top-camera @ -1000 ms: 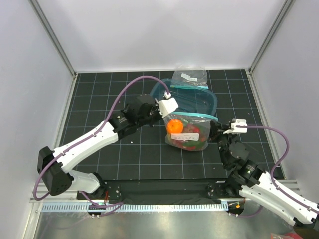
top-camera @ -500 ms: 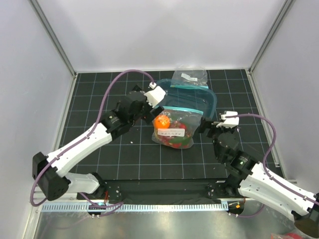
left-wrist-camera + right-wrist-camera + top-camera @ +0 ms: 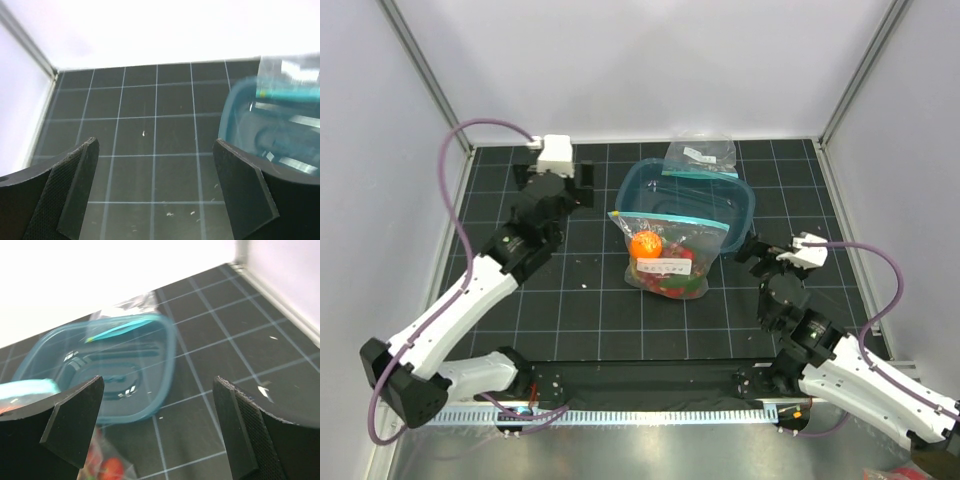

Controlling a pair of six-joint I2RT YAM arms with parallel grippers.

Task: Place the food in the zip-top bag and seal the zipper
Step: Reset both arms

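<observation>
The zip-top bag lies on the black mat in the top view, leaning against the tub, with nothing holding it. The food shows through it: an orange and red strawberries. The teal zipper runs straight across its top. My left gripper is open and empty, well left of the bag near the back left; its wrist view shows only mat between the fingers. My right gripper is open and empty just right of the bag; a strawberry and the blurred zipper show at its lower left.
A teal translucent tub sits right behind the bag. A smaller clear bag lies behind the tub near the back wall. White walls and metal rails border the mat.
Both grippers have opened and let go of the bag. The left arm swung away to the back left, the right drew back to the right, and the bag settled on the mat.
</observation>
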